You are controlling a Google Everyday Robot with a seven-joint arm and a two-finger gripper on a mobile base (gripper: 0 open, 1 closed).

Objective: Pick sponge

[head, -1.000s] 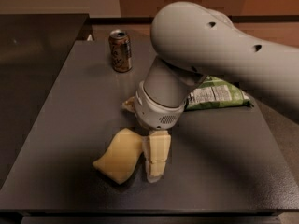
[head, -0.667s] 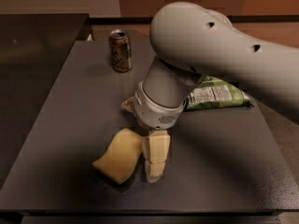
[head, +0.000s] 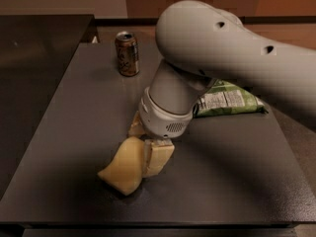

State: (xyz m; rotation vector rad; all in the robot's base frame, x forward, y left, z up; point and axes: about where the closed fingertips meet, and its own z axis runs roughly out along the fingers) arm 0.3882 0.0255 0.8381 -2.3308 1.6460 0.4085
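Observation:
The pale yellow sponge [head: 122,168] lies on the dark table [head: 232,181], near its front edge. My gripper [head: 147,142] hangs from the big white arm [head: 217,48] and is down over the sponge's upper right end. One cream finger [head: 159,157] presses against the sponge's right side. The other finger [head: 136,126] shows behind the sponge's top end. The fingers are closing on the sponge, which still rests on the table. The arm's wrist hides the upper parts of the fingers.
A brown drink can [head: 127,53] stands upright at the back of the table. A green snack bag [head: 228,100] lies to the right, partly behind the arm. A darker counter [head: 34,83] adjoins the table on the left.
The near finger has moved left against the sponge's side, closing the small gap. The sponge, can and bag have stayed where they were.

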